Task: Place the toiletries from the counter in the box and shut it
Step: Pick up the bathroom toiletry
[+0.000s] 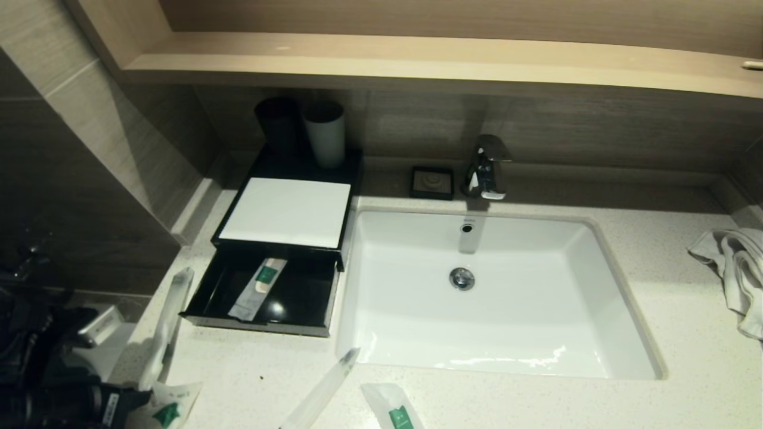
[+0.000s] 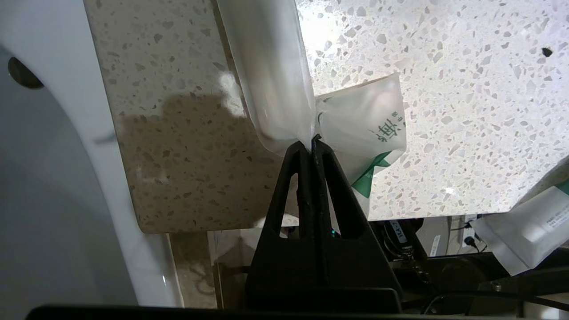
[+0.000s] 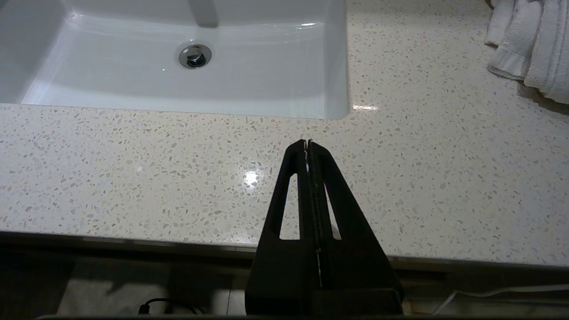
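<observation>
Left gripper (image 2: 312, 143), low at the surface's near-left corner: jaws closed on a long clear-wrapped stick (image 1: 166, 325), which rises tilted from the grip toward the box (image 1: 290, 211). Green-labelled sachet (image 1: 170, 408) just beside the jaws. Box drawer pulled out, one sachet (image 1: 258, 288) inside. Another stick (image 1: 325, 390) and sachet (image 1: 396, 411) lie on the surface (image 1: 656, 250) before the sink (image 1: 536, 333). Right gripper (image 3: 308, 143) jaws closed on nothing, above the bare front edge.
</observation>
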Robot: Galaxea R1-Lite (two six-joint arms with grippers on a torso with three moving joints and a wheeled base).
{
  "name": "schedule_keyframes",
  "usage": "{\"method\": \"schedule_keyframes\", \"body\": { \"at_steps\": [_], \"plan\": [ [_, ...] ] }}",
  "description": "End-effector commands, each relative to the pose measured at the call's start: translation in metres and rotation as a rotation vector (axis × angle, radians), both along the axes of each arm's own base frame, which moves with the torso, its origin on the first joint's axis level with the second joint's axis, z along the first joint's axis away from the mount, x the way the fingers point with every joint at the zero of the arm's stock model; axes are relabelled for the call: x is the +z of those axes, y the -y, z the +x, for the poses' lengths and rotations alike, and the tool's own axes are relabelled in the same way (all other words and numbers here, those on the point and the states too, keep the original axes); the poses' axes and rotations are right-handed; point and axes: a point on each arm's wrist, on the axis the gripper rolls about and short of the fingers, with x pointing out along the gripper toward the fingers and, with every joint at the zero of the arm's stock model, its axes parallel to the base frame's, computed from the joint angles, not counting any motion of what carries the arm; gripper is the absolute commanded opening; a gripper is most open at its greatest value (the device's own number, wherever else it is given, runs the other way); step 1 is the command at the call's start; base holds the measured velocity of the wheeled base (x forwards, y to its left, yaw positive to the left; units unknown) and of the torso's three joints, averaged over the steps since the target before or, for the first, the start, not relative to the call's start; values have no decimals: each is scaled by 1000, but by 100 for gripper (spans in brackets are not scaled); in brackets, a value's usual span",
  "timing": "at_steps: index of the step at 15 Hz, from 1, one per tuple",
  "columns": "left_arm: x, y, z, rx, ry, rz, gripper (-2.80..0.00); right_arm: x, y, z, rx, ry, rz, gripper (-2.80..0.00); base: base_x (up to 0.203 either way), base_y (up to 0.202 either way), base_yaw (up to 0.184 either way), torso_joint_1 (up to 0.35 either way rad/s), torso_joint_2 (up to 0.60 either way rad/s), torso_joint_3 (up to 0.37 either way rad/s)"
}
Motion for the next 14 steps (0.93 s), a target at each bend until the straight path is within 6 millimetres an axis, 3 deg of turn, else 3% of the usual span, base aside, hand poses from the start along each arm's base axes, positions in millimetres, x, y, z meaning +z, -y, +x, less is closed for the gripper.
{"method": "schedule_keyframes", "body": {
  "at_steps": [1,2,3,14],
  "plan": [
    [-1,-1,3,1,-6,-2,-280,0,0,0,0,0,0,-280,0,0,0,0,0,0],
    [-1,-1,5,2,-10,-2,-280,0,0,0,1,0,0,-280,0,0,0,0,0,0],
    [-1,-1,6,5,-13,-3,0,0,0,0,1,0,0,-280,0,0,0,0,0,0],
    [8,-5,27,73,-3,-11,0,0,0,0,0,0,0,-280,0,0,0,0,0,0]
  ]
}}
